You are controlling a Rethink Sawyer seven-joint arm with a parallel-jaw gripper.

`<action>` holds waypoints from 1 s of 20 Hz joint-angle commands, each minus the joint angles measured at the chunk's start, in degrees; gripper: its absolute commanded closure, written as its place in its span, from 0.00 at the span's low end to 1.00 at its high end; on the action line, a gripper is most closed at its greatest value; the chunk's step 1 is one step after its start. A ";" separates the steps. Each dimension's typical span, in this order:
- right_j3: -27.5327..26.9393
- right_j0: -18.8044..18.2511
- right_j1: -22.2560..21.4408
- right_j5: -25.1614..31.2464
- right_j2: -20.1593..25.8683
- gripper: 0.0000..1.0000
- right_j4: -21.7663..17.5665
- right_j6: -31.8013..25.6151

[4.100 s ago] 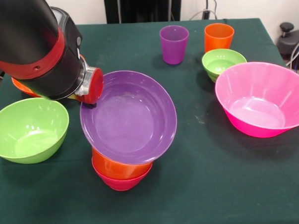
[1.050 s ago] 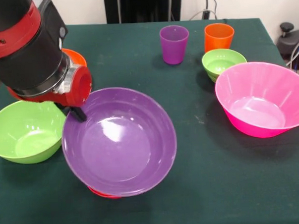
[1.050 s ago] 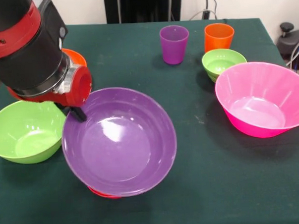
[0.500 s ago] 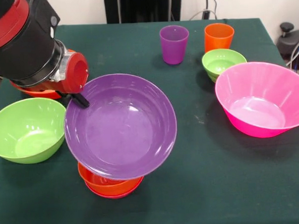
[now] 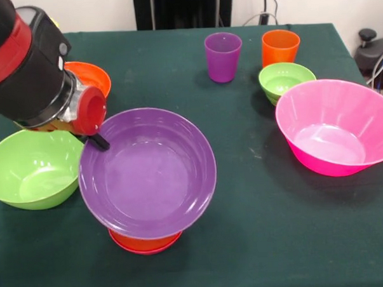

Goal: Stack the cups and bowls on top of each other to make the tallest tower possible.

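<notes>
So the claw [image 5: 100, 141] is clamped on the far-left rim of the big glossy purple plastic bowl [image 5: 147, 173], one dark finger poking down inside the rim. That bowl sits right over the tower [image 5: 145, 240], the small orange bowl nested in the small red-magenta one, which peeks out just beneath it. The large lime green bowl [image 5: 33, 166] is just beside the claw, with an orange bowl [image 5: 90, 75] right behind it. The huge pink bowl [image 5: 336, 126], small green bowl [image 5: 286, 79], translucent purple cup [image 5: 222, 56] and orange cup [image 5: 280, 47] are close together at the back right of the dark green counter [image 5: 278, 229].
</notes>
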 commanded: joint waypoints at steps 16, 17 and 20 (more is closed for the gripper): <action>9.74 0.22 0.20 -8.87 0.58 1.00 -0.41 -15.78; 9.53 0.23 0.24 -8.84 0.60 1.00 -0.52 -15.87; 9.26 0.33 -0.12 -8.82 0.14 1.00 -1.39 -16.02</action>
